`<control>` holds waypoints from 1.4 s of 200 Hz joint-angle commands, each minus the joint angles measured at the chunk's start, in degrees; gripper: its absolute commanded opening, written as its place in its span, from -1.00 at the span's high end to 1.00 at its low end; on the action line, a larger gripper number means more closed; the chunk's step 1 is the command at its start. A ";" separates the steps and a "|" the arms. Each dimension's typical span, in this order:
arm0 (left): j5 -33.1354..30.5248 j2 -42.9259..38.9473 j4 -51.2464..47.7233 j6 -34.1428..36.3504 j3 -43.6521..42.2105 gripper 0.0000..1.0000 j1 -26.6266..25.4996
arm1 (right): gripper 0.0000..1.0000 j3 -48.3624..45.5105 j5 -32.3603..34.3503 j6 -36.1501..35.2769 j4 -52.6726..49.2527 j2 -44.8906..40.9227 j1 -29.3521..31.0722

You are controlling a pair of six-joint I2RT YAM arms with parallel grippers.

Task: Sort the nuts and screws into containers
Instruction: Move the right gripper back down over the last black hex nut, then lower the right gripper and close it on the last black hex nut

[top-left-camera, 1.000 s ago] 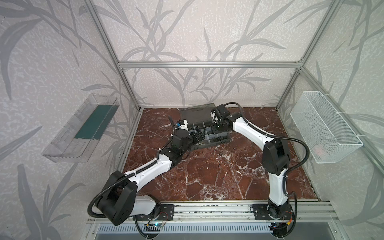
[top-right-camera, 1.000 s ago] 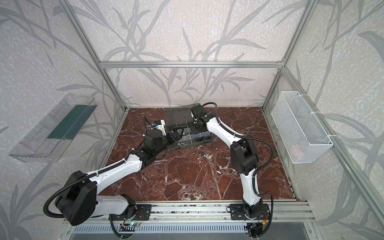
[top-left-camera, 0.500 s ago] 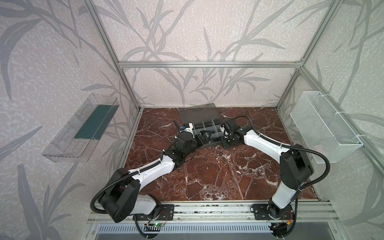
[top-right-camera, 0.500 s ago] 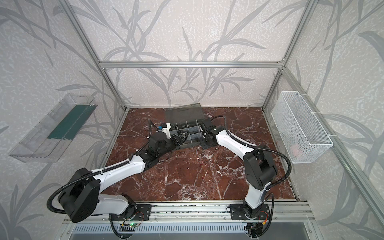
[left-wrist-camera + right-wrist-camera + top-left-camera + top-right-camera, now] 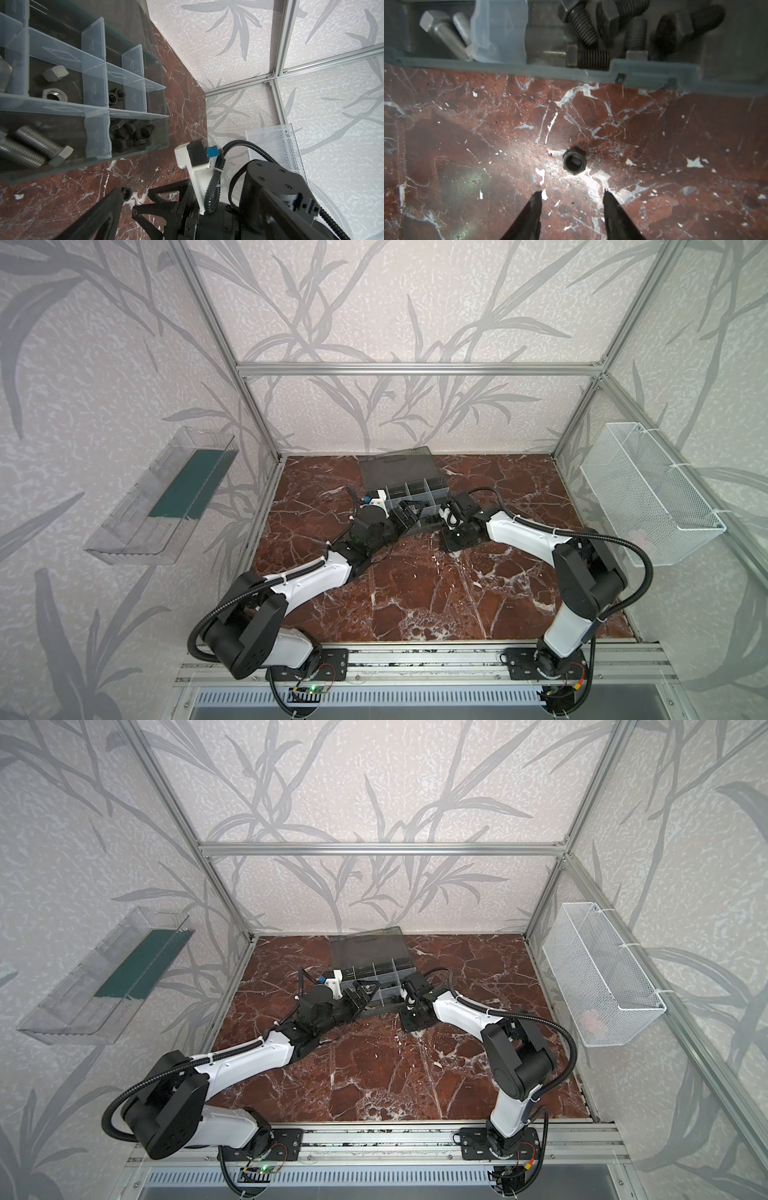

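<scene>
**Right claw.** In the right wrist view the right claw (image 5: 572, 193) stands partly open. Its two dark fingertips (image 5: 537, 196) are set apart with bare worktop (image 5: 467, 124) between them, and nothing is held.

**Workpiece.** One small black nut (image 5: 574, 161) lies flat on the worktop with its bore facing up. It is ahead of the fingertips, close to the centre line between them, and touches neither. It sits between the claw and the front wall of the organizer case (image 5: 550, 70), clear of that wall.

**Handling.** The nut is judged to be rigid, light and smooth — likely to skid on the polished stone if it is struck from one side only. It sits low, so the tips would have to be brought down nearly to the worktop. It should be gripped across two opposite flats of the outer rim, with both pads closing together.

**Destination.** In the left wrist view a compartment of similar black nuts (image 5: 115, 96) is seen inside the case. Beside it are black bolts (image 5: 131, 131), silver hex nuts (image 5: 55, 83) and long silver bolts (image 5: 37, 145), each behind translucent dividers.

**Left claw.** The left claw (image 5: 409, 512) is spread wide over the near part of the case, and nothing is seen in it. Whether it touches the case cannot be told.
</scene>
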 commanded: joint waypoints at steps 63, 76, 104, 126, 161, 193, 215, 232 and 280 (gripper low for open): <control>0.15 -0.97 2.16 -0.38 -0.44 -0.99 0.85 | -0.01 4.14 -0.06 0.60 -0.80 6.32 0.51; 0.15 -0.90 2.16 -0.38 -0.46 -0.99 0.89 | -0.01 5.01 -0.04 0.45 -1.55 7.36 0.94; 0.17 -0.80 2.16 -0.29 -0.44 -0.99 1.08 | -0.01 7.13 1.38 0.25 -3.58 9.15 1.56; 0.02 -0.83 2.11 -0.03 -0.43 -0.99 1.15 | 0.03 8.00 2.50 0.39 -4.68 9.91 1.99; -0.11 -0.88 1.98 0.06 -0.44 -0.99 1.25 | 0.11 9.59 3.67 0.33 -6.53 11.54 2.94; -0.08 -0.95 2.16 0.06 -0.50 -0.99 1.25 | 0.24 11.43 5.33 0.18 -8.45 13.23 3.75; -0.37 -1.13 2.16 0.15 -0.61 -0.99 1.30 | 0.33 12.47 6.50 0.21 -9.65 14.18 4.30; -0.46 -1.18 2.16 0.24 -0.71 -0.98 1.31 | 0.39 13.36 7.44 0.16 -10.92 14.98 4.74; -0.89 -1.78 2.16 0.72 -0.79 -0.98 1.34 | 0.53 14.00 8.42 0.31 -11.92 15.56 5.13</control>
